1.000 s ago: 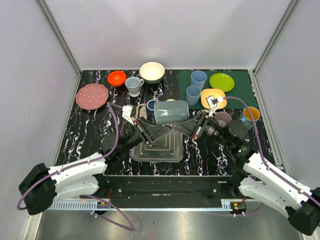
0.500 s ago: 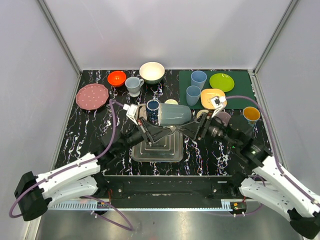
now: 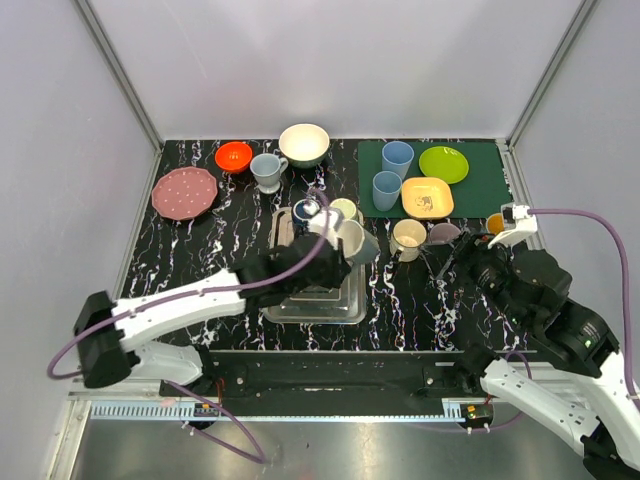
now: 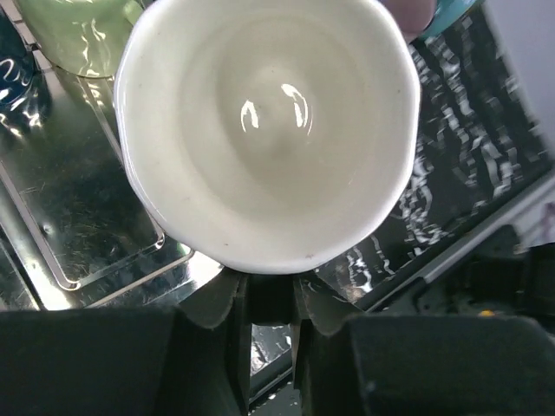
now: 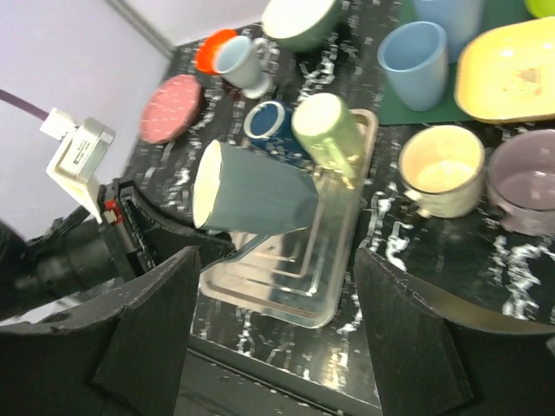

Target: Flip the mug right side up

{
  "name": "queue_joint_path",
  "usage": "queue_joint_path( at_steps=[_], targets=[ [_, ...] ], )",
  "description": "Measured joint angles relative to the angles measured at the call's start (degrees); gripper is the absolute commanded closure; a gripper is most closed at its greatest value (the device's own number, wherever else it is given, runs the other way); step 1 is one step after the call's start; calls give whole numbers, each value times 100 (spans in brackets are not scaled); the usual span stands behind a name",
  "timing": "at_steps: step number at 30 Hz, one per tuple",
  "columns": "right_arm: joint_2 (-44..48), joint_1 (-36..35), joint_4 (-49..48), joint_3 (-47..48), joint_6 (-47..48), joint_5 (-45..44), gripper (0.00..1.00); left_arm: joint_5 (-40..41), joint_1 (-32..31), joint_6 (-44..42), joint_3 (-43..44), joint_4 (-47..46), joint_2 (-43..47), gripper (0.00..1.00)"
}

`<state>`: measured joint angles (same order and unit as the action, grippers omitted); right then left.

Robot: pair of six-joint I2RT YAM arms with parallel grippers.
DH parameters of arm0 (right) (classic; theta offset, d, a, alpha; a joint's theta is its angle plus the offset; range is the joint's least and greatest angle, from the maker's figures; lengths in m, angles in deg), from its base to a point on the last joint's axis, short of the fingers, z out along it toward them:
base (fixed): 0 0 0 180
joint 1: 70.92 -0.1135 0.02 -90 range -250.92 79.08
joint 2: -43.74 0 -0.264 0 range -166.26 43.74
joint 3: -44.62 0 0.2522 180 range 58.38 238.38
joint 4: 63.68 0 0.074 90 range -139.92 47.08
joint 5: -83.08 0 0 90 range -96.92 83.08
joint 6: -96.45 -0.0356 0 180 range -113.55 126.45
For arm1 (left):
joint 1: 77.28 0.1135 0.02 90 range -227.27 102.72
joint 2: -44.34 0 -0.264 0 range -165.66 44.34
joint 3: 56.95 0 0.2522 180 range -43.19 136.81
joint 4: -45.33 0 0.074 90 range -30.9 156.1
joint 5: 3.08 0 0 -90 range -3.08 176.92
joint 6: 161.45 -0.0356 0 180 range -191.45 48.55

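While the left gripper (image 3: 322, 262) pinches the grey mug (image 3: 352, 240) at its handle, the mug hangs on its side over the metal tray (image 3: 315, 305), not upright. Its white inside (image 4: 269, 130) fills the left wrist view, the mouth turned straight back toward that camera, and the handle sits clamped between the dark fingers (image 4: 238, 321) at the bottom edge. From the right wrist view the mug (image 5: 256, 198) shows its grey wall, the rim pointing left toward the left gripper (image 5: 217, 247), above the tray (image 5: 286, 295). The right gripper (image 5: 277, 260) is spread wide and holds nothing; in the top view it (image 3: 450, 265) sits well apart from the mug, off the tray's right side. On the far end of the tray a navy cup (image 3: 305, 211) stands beside a pale green cup (image 3: 343, 210). Just right of the tray a cream mug (image 3: 408, 236) stands upright next to a mauve cup (image 3: 445, 234).
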<state>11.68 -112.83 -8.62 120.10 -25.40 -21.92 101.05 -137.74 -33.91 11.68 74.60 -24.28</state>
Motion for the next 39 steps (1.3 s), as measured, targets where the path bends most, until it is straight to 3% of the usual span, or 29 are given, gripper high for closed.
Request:
queue_joint_path(
  at_steps=[6, 17, 33, 39],
  targets=[
    [-48, 0, 664, 177, 153, -557, 23, 680, -728, -291, 1123, 960, -1327, 100],
    [-24, 0, 1325, 719, 271, -1362, 23, 699, -1187, -605, 2710, 1486, -3390, 100],
    [31, 0, 1517, 715, 269, -1545, 23, 315, -1300, -859, 3700, 1980, -4529, 100],
    [313, 0, 1534, 798, 260, -1961, 23, 144, -1394, -1095, 5184, 2253, -5322, 100]
  ],
)
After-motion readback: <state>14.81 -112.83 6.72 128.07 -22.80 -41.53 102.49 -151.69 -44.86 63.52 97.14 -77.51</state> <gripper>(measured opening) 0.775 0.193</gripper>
